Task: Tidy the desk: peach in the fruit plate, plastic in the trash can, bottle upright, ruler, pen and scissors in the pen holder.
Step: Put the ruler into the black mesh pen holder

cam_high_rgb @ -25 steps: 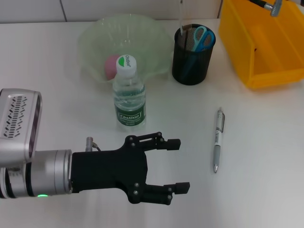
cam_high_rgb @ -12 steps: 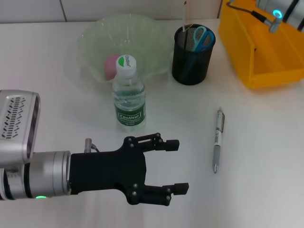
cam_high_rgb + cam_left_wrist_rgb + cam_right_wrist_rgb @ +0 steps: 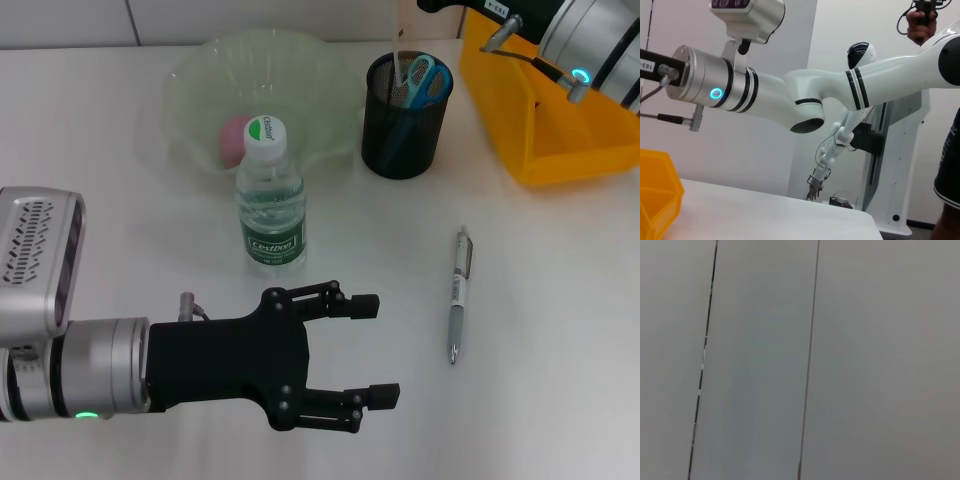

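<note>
Judging by the desk, only the pen remains, lying toward the right edge; peach in plate, bottle upright, scissors in holder. Left gripper hovers spread near the front edge; the right gripper is partly closed.

On the desk there was one bottle, one pen and one pen holder. One peach lay in the single fruit plate behind the bottle, and one pair of scissors stood in the pen holder.
</note>
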`<state>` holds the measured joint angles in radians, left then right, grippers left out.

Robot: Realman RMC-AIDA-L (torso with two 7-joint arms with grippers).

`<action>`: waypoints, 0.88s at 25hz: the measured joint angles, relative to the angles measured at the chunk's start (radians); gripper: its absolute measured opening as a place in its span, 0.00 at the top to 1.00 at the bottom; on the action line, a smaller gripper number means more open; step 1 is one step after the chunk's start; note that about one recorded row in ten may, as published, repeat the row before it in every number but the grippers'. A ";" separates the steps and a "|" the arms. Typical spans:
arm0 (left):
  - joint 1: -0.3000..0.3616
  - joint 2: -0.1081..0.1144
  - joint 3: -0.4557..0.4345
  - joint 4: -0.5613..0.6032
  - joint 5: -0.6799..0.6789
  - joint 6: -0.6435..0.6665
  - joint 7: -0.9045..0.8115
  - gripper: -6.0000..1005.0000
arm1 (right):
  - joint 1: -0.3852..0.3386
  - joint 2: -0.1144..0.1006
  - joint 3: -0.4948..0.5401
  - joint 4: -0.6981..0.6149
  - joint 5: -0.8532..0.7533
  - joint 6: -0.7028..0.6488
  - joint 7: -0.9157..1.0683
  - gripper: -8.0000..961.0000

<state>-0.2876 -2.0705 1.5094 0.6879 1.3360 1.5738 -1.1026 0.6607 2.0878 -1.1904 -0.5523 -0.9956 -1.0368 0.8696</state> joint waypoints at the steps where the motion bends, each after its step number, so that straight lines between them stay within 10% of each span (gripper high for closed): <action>1: -0.001 0.000 0.000 0.001 0.000 0.000 -0.006 0.16 | 0.004 0.000 0.000 0.014 0.014 0.000 -0.014 0.59; 22: -0.001 0.000 0.002 -0.001 -0.002 0.003 -0.002 0.16 | 0.079 0.000 -0.006 0.226 0.152 -0.018 -0.123 0.58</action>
<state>-0.2890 -2.0709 1.5115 0.6872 1.3344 1.5770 -1.1050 0.7392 2.0878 -1.1968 -0.3263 -0.8432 -1.0550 0.7463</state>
